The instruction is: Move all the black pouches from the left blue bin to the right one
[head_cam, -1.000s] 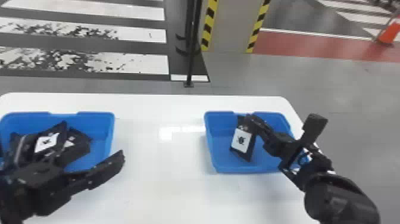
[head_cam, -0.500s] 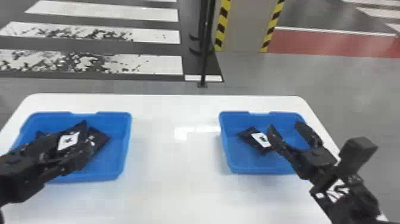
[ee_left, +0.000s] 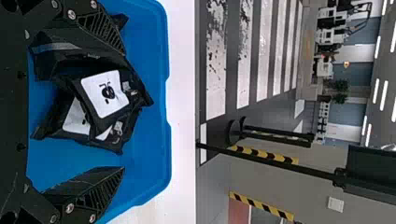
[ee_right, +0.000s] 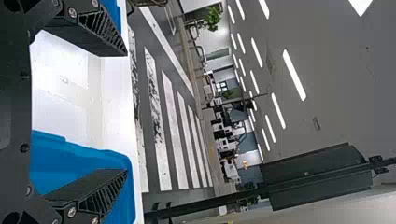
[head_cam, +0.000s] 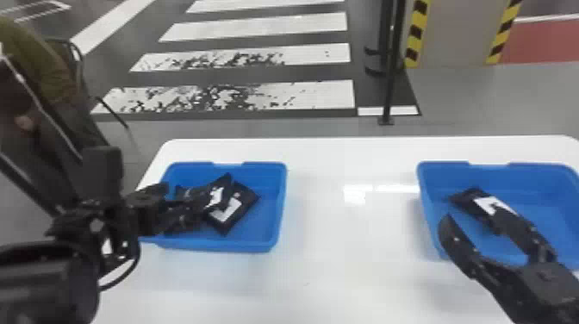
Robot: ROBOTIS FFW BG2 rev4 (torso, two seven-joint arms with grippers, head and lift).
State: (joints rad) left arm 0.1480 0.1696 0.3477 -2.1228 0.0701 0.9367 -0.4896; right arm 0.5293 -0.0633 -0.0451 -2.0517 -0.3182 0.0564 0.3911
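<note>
- In the head view, the top pouch (ee_left: pixel 105 94) is lying toward 3 o'clock from the left gripper (ee_left: pixel 123 110), the nearer hand; its long axis is seemingly running from 1 to 7 o'clock.
- That gripper is holding its fingers well apart, with the pouch sitting between them, probably needing some lowering before closing.
- The pouch is resting in the left blue bin (head_cam: pixel 280 189), overlapping a lower pouch (ee_left: pixel 76 120), so both may be getting pinched together.
- It is looking black, flat and soft, slightly shiny, carrying a white label with a dark mark.
- The right gripper (ee_right: pixel 126 112) is also spreading its fingers, empty, at the right bin (head_cam: pixel 538 189), where another pouch (head_cam: pixel 471 198) is lying.
</note>
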